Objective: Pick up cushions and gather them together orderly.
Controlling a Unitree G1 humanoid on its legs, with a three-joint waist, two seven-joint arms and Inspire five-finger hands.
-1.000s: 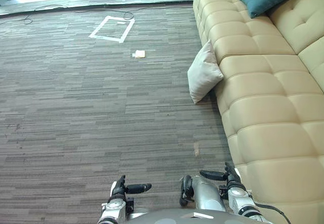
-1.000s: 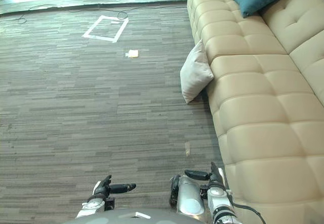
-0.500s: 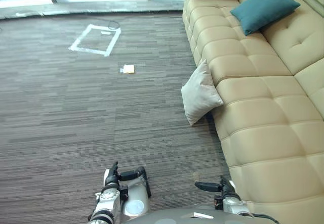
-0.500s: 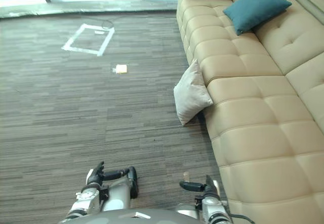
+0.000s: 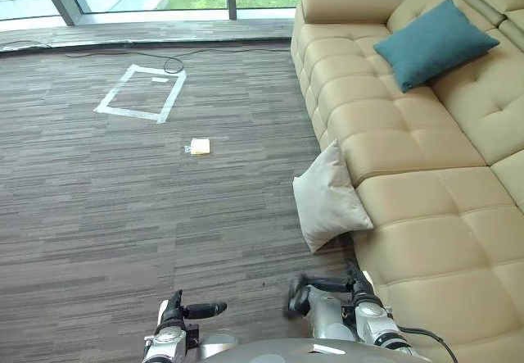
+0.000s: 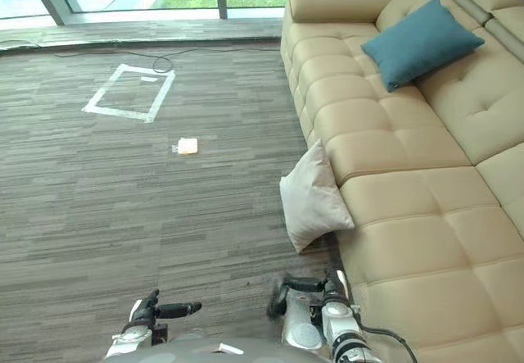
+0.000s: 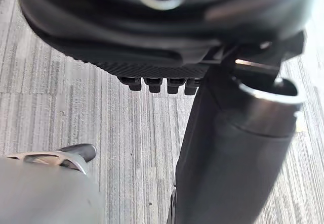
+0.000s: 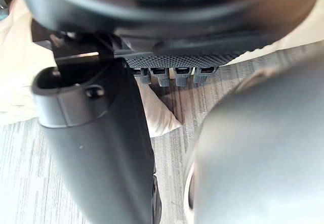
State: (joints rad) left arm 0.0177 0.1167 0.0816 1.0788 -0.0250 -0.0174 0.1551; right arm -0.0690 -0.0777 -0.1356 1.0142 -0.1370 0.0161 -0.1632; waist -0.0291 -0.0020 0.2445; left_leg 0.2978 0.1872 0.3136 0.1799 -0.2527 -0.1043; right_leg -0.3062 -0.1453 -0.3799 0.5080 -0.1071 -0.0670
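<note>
- Clearly, the left hand (image 5: 182, 314), at the bottom left of centre, hangs low with relaxed fingers and holds nothing, since no cushion is within reach.
- Mid-frame, 1 pale cushion (image 5: 329, 201) stands on the carpet (image 5: 98, 215), propped against the sofa (image 5: 426, 240) front, so it needs lifting.
- Just below it, the right hand (image 5: 327, 283) is likewise loose and empty; I judge it the nearer hand for that pickup.
- Upper right, 1 teal cushion (image 5: 434, 42) rests on the seat against the backrest, a likely gathering spot.
</note>
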